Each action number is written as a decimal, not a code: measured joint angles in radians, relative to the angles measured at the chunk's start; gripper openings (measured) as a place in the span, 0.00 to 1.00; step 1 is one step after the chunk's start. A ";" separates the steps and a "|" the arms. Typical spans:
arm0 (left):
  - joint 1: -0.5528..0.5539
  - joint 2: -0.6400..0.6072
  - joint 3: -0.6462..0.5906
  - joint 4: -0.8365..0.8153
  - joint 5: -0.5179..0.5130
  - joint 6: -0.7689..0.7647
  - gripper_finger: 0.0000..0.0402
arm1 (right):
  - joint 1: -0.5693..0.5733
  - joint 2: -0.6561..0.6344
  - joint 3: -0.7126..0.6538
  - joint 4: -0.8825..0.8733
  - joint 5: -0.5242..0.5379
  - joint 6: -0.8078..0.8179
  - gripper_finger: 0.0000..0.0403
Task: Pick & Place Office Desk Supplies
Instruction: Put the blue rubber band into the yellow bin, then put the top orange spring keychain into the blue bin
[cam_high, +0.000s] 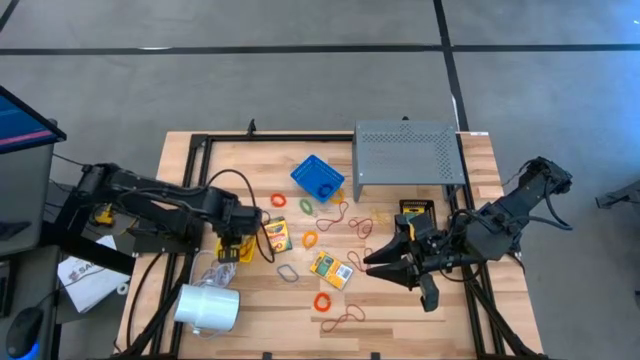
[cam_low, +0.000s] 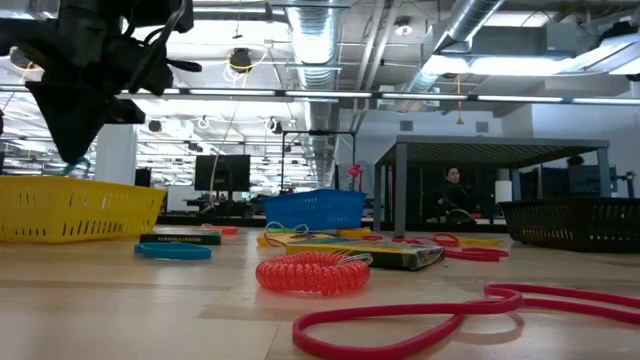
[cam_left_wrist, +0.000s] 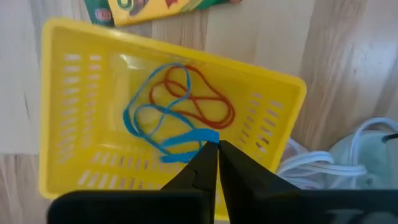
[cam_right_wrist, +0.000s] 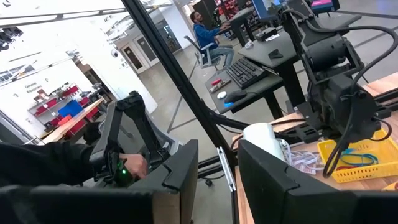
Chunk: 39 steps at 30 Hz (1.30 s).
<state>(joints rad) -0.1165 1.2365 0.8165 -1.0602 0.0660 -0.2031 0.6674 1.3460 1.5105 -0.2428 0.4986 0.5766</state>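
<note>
- Two arms are over the table. The left gripper (cam_left_wrist: 211, 149) hangs just above the yellow basket (cam_high: 236, 247), its fingers pressed together on a blue rubber band.
- Directly under its tips, inside the basket, lie the rest of that band (cam_left_wrist: 158, 124) and an orange rubber band (cam_left_wrist: 199, 99), overlapping.
- Just past the basket, away from the left gripper, lies a crayon box (cam_high: 276, 237); a white cylinder (cam_high: 207, 307) lies near that arm, at the table's front.
- Between the two grippers sit a blue basket (cam_high: 318, 177), loose rubber bands (cam_high: 334, 218), an orange coil (cam_high: 322, 301) and a second crayon box (cam_high: 331, 269).
- The right gripper (cam_high: 385, 260) hovers partly open and empty, that second crayon box just ahead of its tips. A grey perforated shelf (cam_high: 407, 154) stands behind it.
</note>
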 joint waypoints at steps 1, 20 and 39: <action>0.000 -0.001 0.000 0.008 -0.002 0.008 0.05 | 0.000 0.000 0.000 0.000 0.000 0.000 0.28; 0.000 -0.026 0.001 0.023 -0.011 -0.043 0.51 | 0.000 0.000 0.000 -0.011 0.000 0.000 0.28; 0.171 0.040 0.118 0.304 -0.172 0.072 0.54 | -0.014 0.000 0.000 -0.008 0.000 0.000 0.28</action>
<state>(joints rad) 0.0545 1.2761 0.9344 -0.7559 -0.1062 -0.1307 0.6535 1.3464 1.5105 -0.2504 0.4988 0.5765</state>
